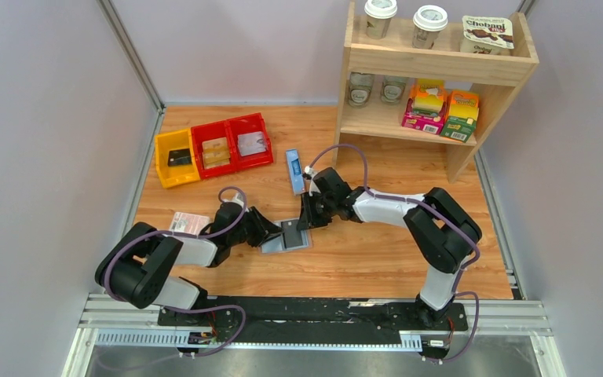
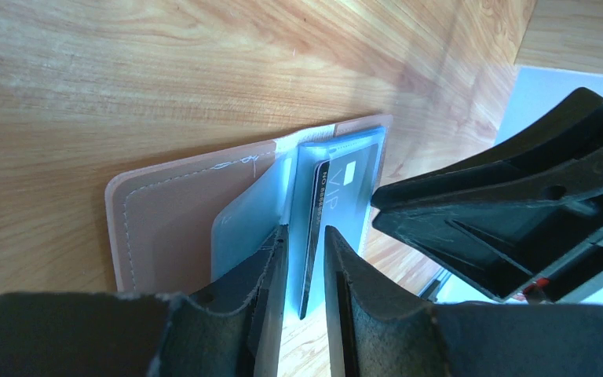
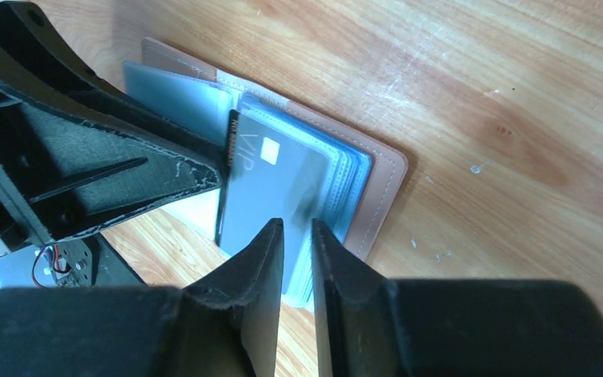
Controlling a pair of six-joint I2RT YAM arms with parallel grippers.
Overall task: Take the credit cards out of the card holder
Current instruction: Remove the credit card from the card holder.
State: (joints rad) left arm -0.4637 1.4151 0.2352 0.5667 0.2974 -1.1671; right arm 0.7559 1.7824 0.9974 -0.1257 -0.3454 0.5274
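1. Pulling one card out is the step now. The left gripper has its jaws a little apart on each side of a dark credit card. I cannot tell if it pinches.
2. The right gripper sits over the blue pockets with a thin gap. I cannot tell if it grips.
3. The credit card is thin, stiff and shiny, tucked in the card holder.
4. The card holder lies open on the wooden counter. It is tan with stitched edges.
5. Next, I think: pinch tight, slide the card straight out, press the holder down.
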